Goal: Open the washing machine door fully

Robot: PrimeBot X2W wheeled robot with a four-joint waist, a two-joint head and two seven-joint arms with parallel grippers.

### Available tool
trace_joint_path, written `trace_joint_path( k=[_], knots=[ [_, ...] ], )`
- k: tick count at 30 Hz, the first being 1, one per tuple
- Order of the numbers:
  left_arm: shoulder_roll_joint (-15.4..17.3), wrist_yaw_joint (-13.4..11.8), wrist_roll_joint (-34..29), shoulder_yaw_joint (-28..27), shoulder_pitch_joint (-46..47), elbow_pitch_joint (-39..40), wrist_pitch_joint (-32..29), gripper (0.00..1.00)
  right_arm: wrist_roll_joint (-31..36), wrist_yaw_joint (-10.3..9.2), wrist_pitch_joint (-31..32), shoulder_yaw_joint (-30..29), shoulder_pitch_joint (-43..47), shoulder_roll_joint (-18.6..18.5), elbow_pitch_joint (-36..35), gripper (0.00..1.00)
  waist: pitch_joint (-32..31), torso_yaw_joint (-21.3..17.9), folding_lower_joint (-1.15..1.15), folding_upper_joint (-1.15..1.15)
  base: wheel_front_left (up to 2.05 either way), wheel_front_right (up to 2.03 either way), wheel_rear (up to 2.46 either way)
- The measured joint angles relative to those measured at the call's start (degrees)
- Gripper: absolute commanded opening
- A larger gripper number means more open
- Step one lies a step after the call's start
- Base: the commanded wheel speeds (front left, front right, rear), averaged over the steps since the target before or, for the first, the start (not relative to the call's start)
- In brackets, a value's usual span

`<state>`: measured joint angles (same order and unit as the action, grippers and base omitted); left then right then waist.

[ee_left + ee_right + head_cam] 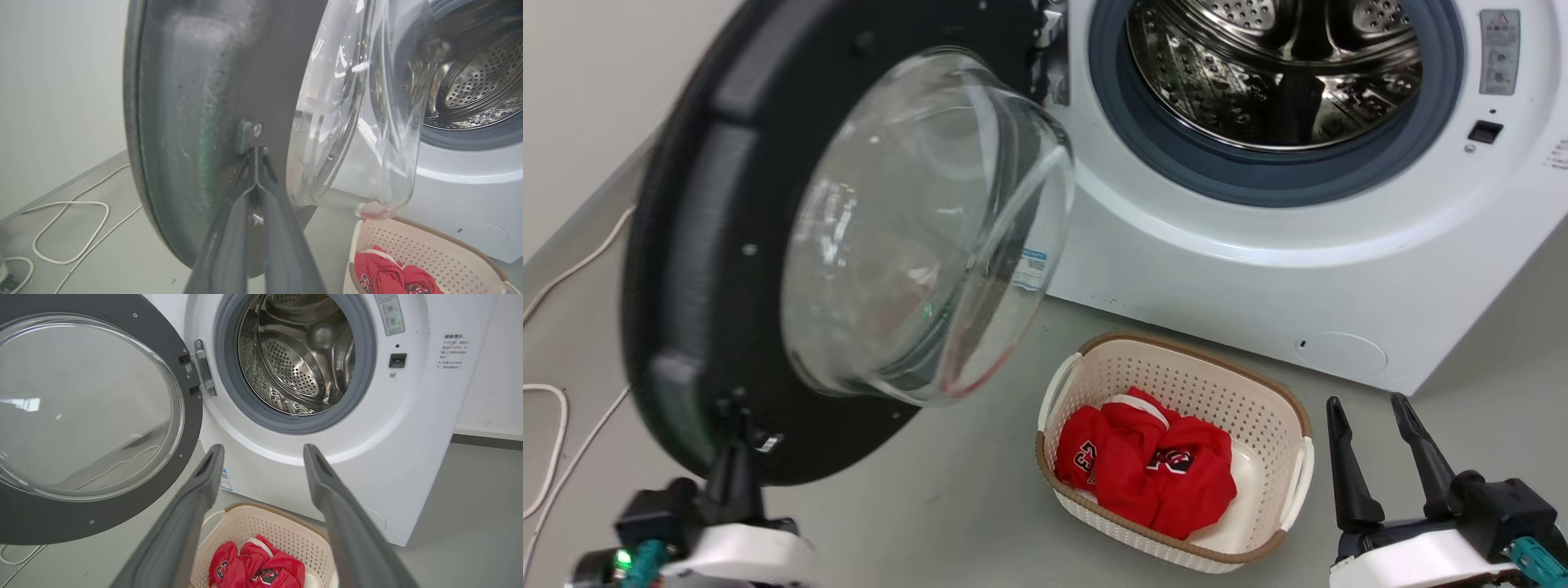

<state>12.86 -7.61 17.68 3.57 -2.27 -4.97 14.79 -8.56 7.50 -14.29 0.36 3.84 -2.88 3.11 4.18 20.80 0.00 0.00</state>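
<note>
Washing machine door [184, 102] against left tool [256, 155]

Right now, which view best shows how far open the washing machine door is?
Right wrist view: the washing machine door shows nearly whole, swung clear of the drum opening. Head view shows it blurred, the left gripper at its lower rim; left wrist view, a close slice.

Left claw [255, 157] pinched — right claw [263, 451] agape

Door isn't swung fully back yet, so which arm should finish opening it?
Left. The left gripper is shut, tips on the inner face of the washing machine door by the latch. The right gripper is open near the basket, apart from the door.
</note>
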Motion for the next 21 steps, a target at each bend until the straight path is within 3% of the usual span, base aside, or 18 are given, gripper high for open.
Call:
trace_joint_path(
  k=[10, 21],
  knots=[
    [3.9, 4.3, 3.0, -14.2, 10.7, -12.4, 0.2, 0.0, 0.4, 0.0, 0.4, 0.3, -1.9, 0.0, -0.7, 1.0, 3.6, -4.2, 0.0, 0.0, 0.0, 0.0, 0.0],
    [8.2, 8.2, 0.0, -25.0, 19.8, -24.8, 0.3, 0.0, 0.5, 0.0, 0.1, 0.6, -4.0, 0.0, -0.3, 1.0, 6.9, -7.5, 0.01, 0.0, 0.0, 0.0, 0.0]
  ],
)
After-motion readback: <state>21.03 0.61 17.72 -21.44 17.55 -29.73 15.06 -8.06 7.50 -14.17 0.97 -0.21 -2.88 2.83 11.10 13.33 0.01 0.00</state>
